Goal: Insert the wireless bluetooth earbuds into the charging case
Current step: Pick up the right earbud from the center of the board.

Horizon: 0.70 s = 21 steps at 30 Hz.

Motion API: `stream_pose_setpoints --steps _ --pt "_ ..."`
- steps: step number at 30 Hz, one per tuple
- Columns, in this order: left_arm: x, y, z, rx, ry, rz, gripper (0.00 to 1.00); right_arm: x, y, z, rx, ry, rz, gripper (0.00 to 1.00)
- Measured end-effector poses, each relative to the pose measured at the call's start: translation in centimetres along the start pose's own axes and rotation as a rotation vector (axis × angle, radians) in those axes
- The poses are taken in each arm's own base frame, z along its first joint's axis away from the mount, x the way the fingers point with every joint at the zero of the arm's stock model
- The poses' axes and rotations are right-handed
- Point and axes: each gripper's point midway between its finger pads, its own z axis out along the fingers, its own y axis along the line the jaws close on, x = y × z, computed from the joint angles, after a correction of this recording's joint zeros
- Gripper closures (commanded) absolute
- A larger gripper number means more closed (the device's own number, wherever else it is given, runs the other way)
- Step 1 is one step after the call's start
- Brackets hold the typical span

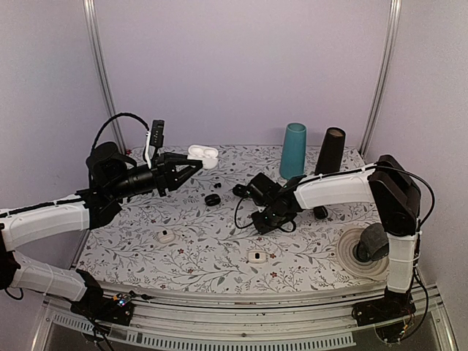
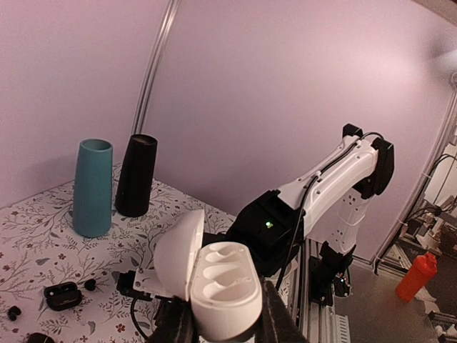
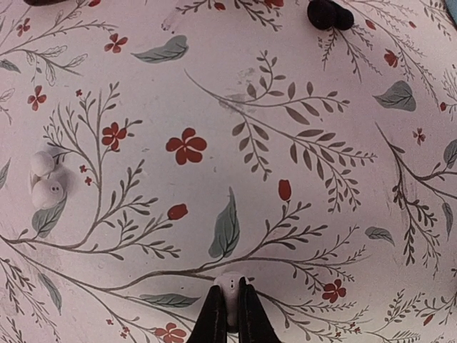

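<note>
Left end effector [image 2: 228, 325] clasped the glossy white pebble-shaped charging case [image 2: 227, 289] aloft, lid [image 2: 178, 254] open, toward ten o'clock overhead. Right end effector [image 3: 230, 296] was closing over a tiny white glossy earbud [image 3: 230, 284] at the floral worktop [image 3: 321, 214] (another white bud [image 3: 47, 191] lay at nine o'clock). Best lifted slowly, then squared over an empty socket [image 2: 223, 275].

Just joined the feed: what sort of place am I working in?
Probably a robot lab test cell: plain lilac walls in metal frame rails, a floral-covered table, left arm and right arm mounted at its near edge.

Robot lab cell: lilac enclosure walls [image 1: 241, 66], aluminium rails [image 1: 102, 73], floral-cloth table [image 1: 219, 252].
</note>
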Motion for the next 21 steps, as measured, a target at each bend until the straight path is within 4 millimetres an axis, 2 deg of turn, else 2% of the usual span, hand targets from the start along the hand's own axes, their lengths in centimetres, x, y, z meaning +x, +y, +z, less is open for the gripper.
stream_pose_setpoints --steps 8,11,14,21 --pt "0.1 0.0 0.0 0.001 0.003 -0.002 1.0 -0.2 -0.3 -0.1 -0.002 -0.011 0.011 0.97" --pt "0.4 0.1 0.2 0.006 0.014 -0.007 1.0 0.2 -1.1 -0.8 -0.002 -0.014 0.017 0.97" --pt "0.7 0.0 0.4 0.02 0.032 -0.012 1.0 -0.4 -1.6 -3.1 -0.031 -0.052 0.022 0.97" --pt "1.6 -0.4 1.1 0.081 0.08 -0.009 1.0 -4.9 -0.7 -12.4 -0.222 -0.292 0.015 0.97"
